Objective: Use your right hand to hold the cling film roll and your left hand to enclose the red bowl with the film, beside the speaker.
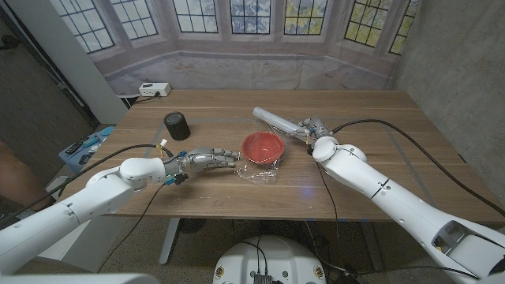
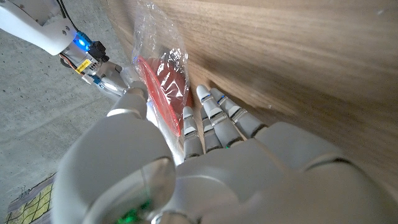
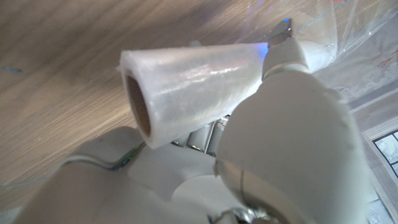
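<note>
The red bowl (image 1: pixel 263 147) is seen near the middle of the wooden tabletop (image 1: pixel 371 118), with bare wood left toward every edge. Crinkled clear film (image 1: pixel 259 173) is spread at its near side. The cling film roll (image 1: pixel 275 121), a white cylinder on a cardboard core, is gripped by the right robot hand (image 1: pixel 312 131). The left robot hand (image 1: pixel 207 159) is held with fingers extended beside the bowl, touching the film; a grip cannot be told. A black cylindrical speaker (image 1: pixel 177 126) stands well apart to the left.
</note>
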`<state>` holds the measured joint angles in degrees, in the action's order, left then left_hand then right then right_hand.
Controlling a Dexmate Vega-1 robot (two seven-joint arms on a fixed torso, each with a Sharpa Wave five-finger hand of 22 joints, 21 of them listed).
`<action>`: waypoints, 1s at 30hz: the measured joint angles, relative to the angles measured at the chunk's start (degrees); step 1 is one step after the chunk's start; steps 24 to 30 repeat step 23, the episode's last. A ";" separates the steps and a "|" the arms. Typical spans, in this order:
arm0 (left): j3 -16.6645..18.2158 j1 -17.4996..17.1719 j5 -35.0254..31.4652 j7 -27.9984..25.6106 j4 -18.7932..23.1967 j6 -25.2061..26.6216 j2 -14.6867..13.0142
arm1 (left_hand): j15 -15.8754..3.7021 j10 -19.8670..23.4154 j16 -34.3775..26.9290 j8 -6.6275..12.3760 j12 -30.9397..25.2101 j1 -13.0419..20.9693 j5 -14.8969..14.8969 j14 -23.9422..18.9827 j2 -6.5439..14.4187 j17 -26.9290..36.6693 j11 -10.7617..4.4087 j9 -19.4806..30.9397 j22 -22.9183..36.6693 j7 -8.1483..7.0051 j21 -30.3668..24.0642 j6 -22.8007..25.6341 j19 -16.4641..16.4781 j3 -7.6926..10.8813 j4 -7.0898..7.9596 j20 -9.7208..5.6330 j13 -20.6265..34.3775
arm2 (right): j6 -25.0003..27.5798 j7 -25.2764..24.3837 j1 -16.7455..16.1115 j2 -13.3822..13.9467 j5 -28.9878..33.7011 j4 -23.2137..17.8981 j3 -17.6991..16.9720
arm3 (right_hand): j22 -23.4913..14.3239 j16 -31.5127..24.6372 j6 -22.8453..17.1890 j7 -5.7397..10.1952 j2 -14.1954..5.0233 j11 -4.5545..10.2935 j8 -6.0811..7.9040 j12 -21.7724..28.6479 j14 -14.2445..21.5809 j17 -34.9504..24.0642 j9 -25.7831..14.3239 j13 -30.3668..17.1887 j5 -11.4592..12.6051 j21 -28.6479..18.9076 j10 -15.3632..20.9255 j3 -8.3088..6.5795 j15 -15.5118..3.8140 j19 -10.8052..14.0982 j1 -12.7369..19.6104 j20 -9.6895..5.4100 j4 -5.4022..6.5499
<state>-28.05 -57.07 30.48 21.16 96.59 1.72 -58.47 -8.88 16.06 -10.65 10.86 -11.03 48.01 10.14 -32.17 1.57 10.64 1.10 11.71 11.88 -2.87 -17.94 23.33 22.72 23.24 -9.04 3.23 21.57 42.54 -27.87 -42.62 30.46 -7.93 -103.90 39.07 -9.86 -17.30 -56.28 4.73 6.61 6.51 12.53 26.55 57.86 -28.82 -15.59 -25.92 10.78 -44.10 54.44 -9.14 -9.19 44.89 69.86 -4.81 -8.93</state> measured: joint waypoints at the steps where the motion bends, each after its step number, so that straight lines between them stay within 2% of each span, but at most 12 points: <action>1: -0.08 0.12 -0.01 0.00 -0.07 0.00 0.10 | 0.00 0.12 0.00 0.00 -0.06 0.00 0.00 0.00 0.00 0.00 -0.12 0.00 0.00 -0.13 0.00 0.13 0.00 0.07 -0.07 0.00 -0.06 | -0.06 0.03 0.00 0.00 0.00 0.00 0.00 | 0.00 0.00 0.00 0.00 -0.04 0.00 -0.04 -0.03 0.00 0.00 0.00 0.00 0.00 0.00 0.00 0.00 0.00 0.00 -0.04 0.00 0.00; 16: -0.87 1.29 -0.88 0.15 -1.11 0.00 1.01 | -0.10 0.93 -0.55 0.38 -0.45 0.23 0.00 0.10 -0.23 0.02 -0.93 0.00 1.61 -0.71 -0.01 1.14 0.11 0.30 -0.30 -0.11 -0.86 | -1.00 0.80 0.87 -0.56 0.07 1.98 0.08 | -0.01 0.14 0.31 0.31 -0.13 0.01 0.00 0.18 0.00 0.00 0.02 0.01 -0.04 0.00 0.01 0.00 0.00 -0.23 -0.12 -0.24 0.00; 30: -1.15 1.75 -1.08 0.14 -1.44 0.00 1.41 | -0.10 1.07 -0.56 0.38 -0.45 0.40 0.00 0.10 -0.40 0.03 -1.07 0.01 1.61 -1.12 -0.01 1.55 0.12 0.13 -0.12 -0.12 -1.12 | -1.55 1.35 1.42 -0.67 0.13 2.80 0.26 | -0.01 0.48 0.31 0.31 -0.20 0.01 0.00 0.18 0.00 0.01 0.04 0.05 -0.04 0.00 0.01 0.00 0.00 -0.22 -0.20 -0.23 0.00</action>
